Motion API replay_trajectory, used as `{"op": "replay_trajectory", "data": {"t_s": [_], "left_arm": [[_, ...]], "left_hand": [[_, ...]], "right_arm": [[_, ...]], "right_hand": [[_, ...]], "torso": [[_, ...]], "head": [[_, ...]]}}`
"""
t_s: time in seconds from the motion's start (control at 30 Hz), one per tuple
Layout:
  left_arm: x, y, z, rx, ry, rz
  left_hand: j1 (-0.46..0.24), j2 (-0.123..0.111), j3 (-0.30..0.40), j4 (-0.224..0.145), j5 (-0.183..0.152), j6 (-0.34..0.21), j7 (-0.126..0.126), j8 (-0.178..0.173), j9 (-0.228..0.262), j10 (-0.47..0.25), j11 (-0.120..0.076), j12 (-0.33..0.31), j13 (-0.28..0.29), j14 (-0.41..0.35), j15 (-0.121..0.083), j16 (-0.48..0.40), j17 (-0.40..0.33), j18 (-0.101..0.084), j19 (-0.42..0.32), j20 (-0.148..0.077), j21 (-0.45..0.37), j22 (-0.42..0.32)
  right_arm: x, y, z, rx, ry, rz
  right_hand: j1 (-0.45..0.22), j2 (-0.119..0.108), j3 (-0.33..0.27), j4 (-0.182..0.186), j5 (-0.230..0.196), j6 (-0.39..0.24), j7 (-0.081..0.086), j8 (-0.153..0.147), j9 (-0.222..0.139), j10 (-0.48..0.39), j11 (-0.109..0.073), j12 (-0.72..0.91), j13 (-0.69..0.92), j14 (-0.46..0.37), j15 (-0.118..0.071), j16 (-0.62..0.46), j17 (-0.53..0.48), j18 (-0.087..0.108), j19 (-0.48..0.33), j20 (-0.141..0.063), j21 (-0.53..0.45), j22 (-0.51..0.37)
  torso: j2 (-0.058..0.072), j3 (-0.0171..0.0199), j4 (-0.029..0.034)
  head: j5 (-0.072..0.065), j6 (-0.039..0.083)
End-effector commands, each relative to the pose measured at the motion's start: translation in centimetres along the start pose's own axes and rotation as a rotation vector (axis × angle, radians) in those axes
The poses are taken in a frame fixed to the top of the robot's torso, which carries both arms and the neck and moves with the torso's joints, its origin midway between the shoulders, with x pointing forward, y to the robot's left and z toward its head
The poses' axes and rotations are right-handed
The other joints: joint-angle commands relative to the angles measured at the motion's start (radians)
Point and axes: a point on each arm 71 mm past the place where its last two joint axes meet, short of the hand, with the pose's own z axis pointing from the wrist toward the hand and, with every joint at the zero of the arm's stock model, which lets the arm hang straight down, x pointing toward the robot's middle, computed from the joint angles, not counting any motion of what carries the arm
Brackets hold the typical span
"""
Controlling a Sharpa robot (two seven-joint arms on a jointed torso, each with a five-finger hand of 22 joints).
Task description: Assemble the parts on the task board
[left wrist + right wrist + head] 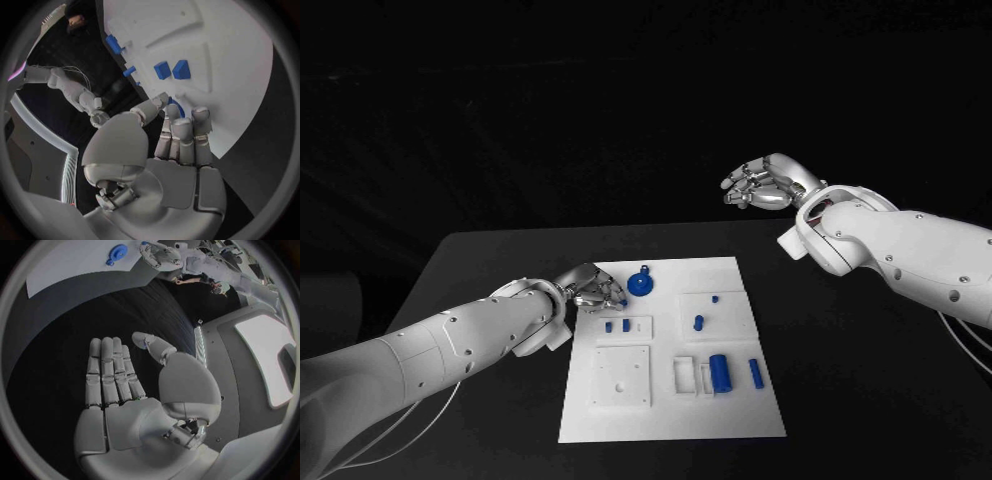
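**Left hand at the board's far-left corner, right hand lifted clear**

I am seeing my left hand sitting at the far-left corner of the task board, fingers curled down close together. The round blue part is lying just beside its fingertips, on the side toward my right arm; I cannot tell whether the fingers are touching or holding it. My right hand is hanging well apart from the board, beyond its far-right corner, holding nothing.

On the board I am counting, past the round one, a small pair of blue parts right beneath the left hand, one small oval, a tiny one, a large cylinder and a slim piece beside it.

The right wrist view is showing that hand's fingers straight and side by side against the black background beyond the table, which the head view leaves unclear. The left wrist view is showing a blue curve just behind that hand's fingertips.
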Motion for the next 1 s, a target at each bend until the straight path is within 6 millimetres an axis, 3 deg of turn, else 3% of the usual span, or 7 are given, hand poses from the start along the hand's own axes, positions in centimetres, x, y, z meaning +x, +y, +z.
{"op": "replay_trajectory", "data": {"t_s": [0.03,1.0], "left_arm": [[0.26,-0.42,0.08,0.024,-0.008,-0.048],[0.57,-0.39,0.16,0.019,0.033,0.108]], "left_hand": [[0.009,0.001,-0.001,-0.007,0.004,0.006,0.003,0.006,-0.001,0.002,-0.002,0.006,0.001,0.003,0.001,0.004,0.001,-0.004,0.007,-0.070,0.007,0.015],[0.007,-0.004,-0.003,-0.011,-0.002,0.005,0.002,0.007,-0.002,0.001,-0.003,0.010,0.003,0.004,0.000,0.003,0.002,-0.003,0.008,-0.070,0.008,0.015]], "right_arm": [[0.08,0.13,-0.01,-0.014,0.005,0.001],[0.08,0.10,-0.05,-0.011,0.008,0.003]], "right_hand": [[-0.013,0.000,-0.007,0.000,0.006,-0.001,0.004,0.005,-0.002,0.004,0.000,-0.006,-0.001,0.000,0.007,0.007,-0.002,0.000,0.006,0.000,-0.007,0.001],[-0.013,0.000,-0.008,0.000,0.006,-0.001,0.004,0.005,-0.002,0.005,0.000,-0.007,-0.001,0.000,0.007,0.007,-0.002,0.000,0.007,-0.001,-0.009,0.003]], "torso": [[0.000,0.0000,0.0002],[0.000,0.0000,0.0007]], "head": [[0.000,0.000],[-0.002,-0.004]]}}
